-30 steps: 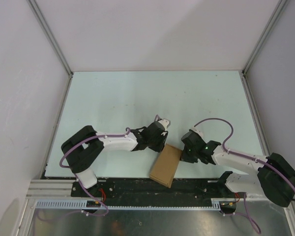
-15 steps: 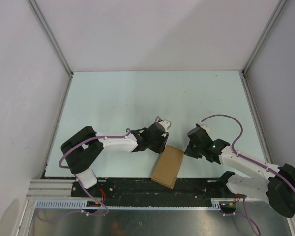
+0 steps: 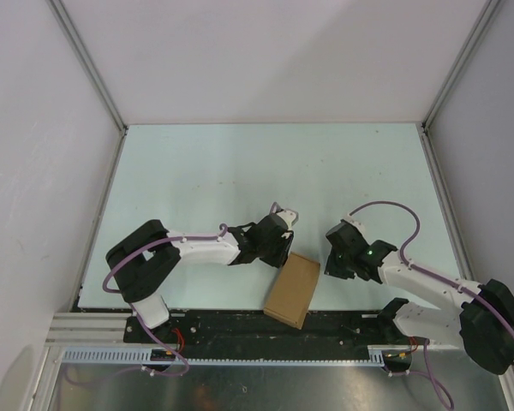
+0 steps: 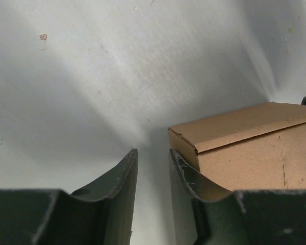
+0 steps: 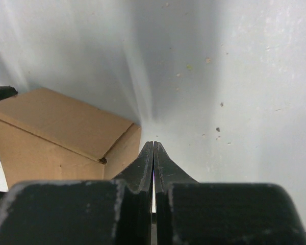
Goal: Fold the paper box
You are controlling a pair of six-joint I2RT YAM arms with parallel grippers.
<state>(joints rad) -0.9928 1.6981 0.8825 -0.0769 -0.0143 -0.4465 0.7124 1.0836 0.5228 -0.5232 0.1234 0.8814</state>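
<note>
The right gripper (image 5: 153,145), clenched on nothing, has backed off the paper box (image 3: 293,288), which lies closed at the table's (image 3: 240,171) near edge, jutting over it. The left gripper (image 4: 152,153), jaws slightly parted and empty, stays just beside the box's far left corner. Folding looks nearly finished.

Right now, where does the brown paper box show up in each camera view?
Top external: paper box low centre, at the near edge of the table.
Left wrist: the box lower right, beside the open left gripper.
Right wrist: the box left half, beside the shut right gripper.
Shared landmark: the pale table surface beneath it.
</note>
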